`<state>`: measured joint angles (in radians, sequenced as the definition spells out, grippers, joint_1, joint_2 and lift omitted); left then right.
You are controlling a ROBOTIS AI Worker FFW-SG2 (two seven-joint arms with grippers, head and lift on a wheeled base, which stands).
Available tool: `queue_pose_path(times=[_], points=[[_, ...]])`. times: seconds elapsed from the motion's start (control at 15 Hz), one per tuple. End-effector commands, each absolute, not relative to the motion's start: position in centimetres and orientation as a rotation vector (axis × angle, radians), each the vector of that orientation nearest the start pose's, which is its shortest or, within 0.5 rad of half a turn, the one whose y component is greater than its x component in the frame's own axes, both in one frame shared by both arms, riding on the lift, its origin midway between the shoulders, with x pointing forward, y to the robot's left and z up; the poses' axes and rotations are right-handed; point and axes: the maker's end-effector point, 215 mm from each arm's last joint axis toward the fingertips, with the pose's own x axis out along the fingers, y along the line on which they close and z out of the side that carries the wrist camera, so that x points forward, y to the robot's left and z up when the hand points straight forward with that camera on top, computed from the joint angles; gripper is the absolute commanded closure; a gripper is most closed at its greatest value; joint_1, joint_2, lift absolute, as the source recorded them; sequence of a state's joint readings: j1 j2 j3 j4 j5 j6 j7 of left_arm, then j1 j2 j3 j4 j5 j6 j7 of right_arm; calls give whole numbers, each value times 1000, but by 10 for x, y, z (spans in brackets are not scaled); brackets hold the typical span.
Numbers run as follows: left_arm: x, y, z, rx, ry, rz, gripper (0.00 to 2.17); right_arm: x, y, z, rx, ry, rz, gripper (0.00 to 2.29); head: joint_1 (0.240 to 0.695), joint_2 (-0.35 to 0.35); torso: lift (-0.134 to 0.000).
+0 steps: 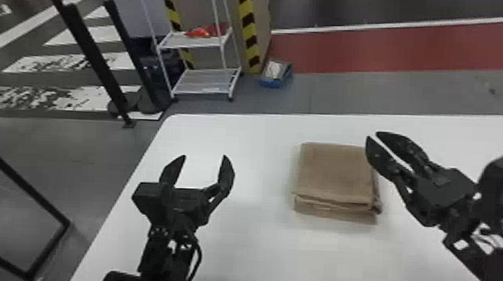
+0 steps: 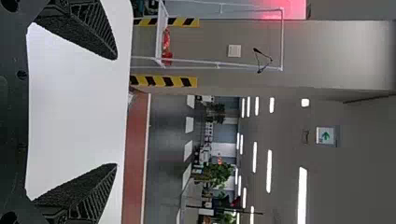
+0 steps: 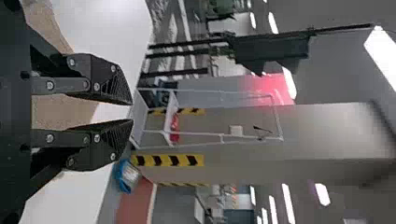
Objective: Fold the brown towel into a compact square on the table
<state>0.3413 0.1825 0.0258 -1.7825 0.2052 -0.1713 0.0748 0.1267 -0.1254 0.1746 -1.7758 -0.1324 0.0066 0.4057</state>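
Clock: twelve o'clock pointed straight away from the robot, as seen from its head.
Brown towel [image 1: 336, 170]: lay flat on the white table [image 1: 254, 251], already folded into a thick, nearly square packet, one edge toward twelve and one toward six.
Folds done: several layers sat stacked on one another, and the top face looked smooth; the main folding appeared finished.
Six o'clock edge: the lower layers [image 1: 332, 213] jutted out past the top fold, so the stack was not quite flush there.
Four o'clock corner: a small darker bit of cloth [image 1: 377, 207] poked out; it was probably a loose corner, though the blur left that unsure.
Left gripper [image 1: 204, 158]: stood at the towel's nine o'clock, well apart from it, fingers spread wide with nothing between them.
Right gripper [image 1: 373, 135]: its fingertips were at the towel's two o'clock, by the far corner, parted by only a narrow slit and grasping nothing. Whether they touched the cloth could not be told from the head; the right wrist view suggested they were held above it.
Progress: by this judgement the job was all but complete, with a compact shape reached and neither gripper holding cloth.
Left over: at most a light tidy, evening the six o'clock layers and tucking the four o'clock corner, then drawing the right gripper away without dragging the top fold.
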Motion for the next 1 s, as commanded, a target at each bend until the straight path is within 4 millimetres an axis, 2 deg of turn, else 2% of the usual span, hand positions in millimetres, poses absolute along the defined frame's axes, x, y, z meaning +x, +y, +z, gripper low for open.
queue_pose_path(times=[0.0, 0.07, 0.2, 0.4, 0.6, 0.93], points=[[482, 295, -331, -30, -130, 45, 56, 494, -110, -307, 36, -191, 479, 53, 695, 250, -125], [479, 291, -328, -30, -146, 33, 56, 493, -128, -314, 51, -185, 419, 70, 695, 235, -125], [469, 284, -331, -25, -155, 19, 56, 487, -148, -325, 57, -162, 354, 70, 695, 202, -125], [447, 277, -333, -27, -183, 2, 60, 478, -168, -350, 75, -40, 245, 87, 695, 149, -125], [434, 277, -337, -27, -176, 4, 60, 465, -152, -358, 65, 40, 234, 90, 695, 129, -125], [441, 281, -361, -9, -8, 27, 60, 458, -129, -360, 58, 56, 257, 93, 695, 169, -125]])
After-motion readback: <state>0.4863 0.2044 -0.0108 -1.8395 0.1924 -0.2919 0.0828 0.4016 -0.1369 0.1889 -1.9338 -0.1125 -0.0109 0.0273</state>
